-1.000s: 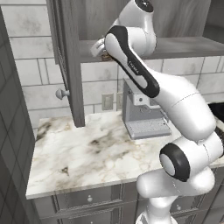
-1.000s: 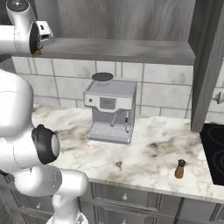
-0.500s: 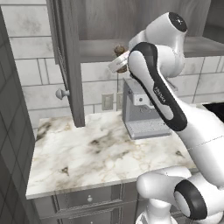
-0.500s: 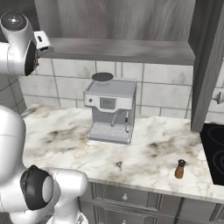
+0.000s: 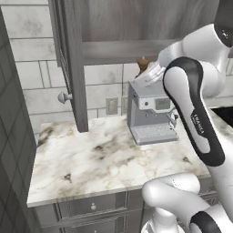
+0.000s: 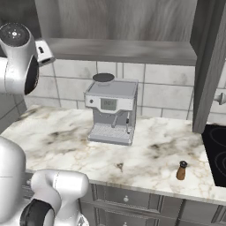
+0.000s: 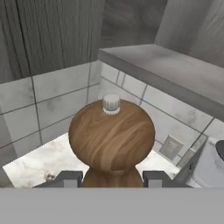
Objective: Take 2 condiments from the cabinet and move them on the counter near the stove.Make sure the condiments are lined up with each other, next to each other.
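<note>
A brown round-knobbed condiment [image 7: 111,135] sits between my gripper's [image 7: 112,179] two finger tips, which are shut on its neck. In the left base view the gripper [image 5: 146,73] holds this condiment [image 5: 143,62] in the air just under the cabinet's shelf board [image 5: 113,48]. The other condiment [image 6: 181,170], orange-brown with a black cap, stands upright on the counter [image 6: 66,145] close to the black stove [image 6: 216,152]. The cabinet [image 6: 119,48] hangs above with its doors open.
A silver espresso machine [image 5: 152,111] stands at the back of the counter [image 5: 100,154], to the right of the held shaker. The open cabinet door [image 5: 70,63] with its round knob hangs at the left. Another door [image 6: 212,66] hangs beside the stove.
The arm has swung out of the cabinet, carrying the brown condiment to the right and lower, still left of the espresso machine. The orange-brown shaker has not moved.
</note>
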Available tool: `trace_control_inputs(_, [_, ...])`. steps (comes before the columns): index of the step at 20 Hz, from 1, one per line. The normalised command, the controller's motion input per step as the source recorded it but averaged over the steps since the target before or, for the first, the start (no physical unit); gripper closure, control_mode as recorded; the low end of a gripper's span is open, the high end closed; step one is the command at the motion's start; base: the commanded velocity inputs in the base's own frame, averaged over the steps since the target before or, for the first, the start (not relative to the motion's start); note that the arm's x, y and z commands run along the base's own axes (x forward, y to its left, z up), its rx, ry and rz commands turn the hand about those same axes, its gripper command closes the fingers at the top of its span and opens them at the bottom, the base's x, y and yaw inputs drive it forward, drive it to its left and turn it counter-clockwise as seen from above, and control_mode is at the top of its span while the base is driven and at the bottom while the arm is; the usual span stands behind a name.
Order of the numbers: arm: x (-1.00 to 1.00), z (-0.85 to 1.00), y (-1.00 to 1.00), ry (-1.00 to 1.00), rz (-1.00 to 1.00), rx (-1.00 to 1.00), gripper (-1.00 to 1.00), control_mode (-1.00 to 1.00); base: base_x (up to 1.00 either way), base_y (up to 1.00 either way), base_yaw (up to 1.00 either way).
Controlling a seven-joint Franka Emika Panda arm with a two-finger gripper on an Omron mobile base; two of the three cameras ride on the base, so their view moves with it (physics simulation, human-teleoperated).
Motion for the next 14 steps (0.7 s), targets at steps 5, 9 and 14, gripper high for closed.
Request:
trace_control_inputs(5, [-0.48,0.00,-0.53,0.00,0.01,-0.02,1.00,-1.00,0.00,0.00,0.00])
trace_control_inputs(9, [-0.43,0.00,-0.67,0.00,0.00,0.00,1.00,-1.00,0.00,0.00,0.00])
trace_control_inputs(14, [-0.39,-0.03,-0.69,0.00,0.00,0.00,1.00,-1.00,0.00,0.00,0.00])
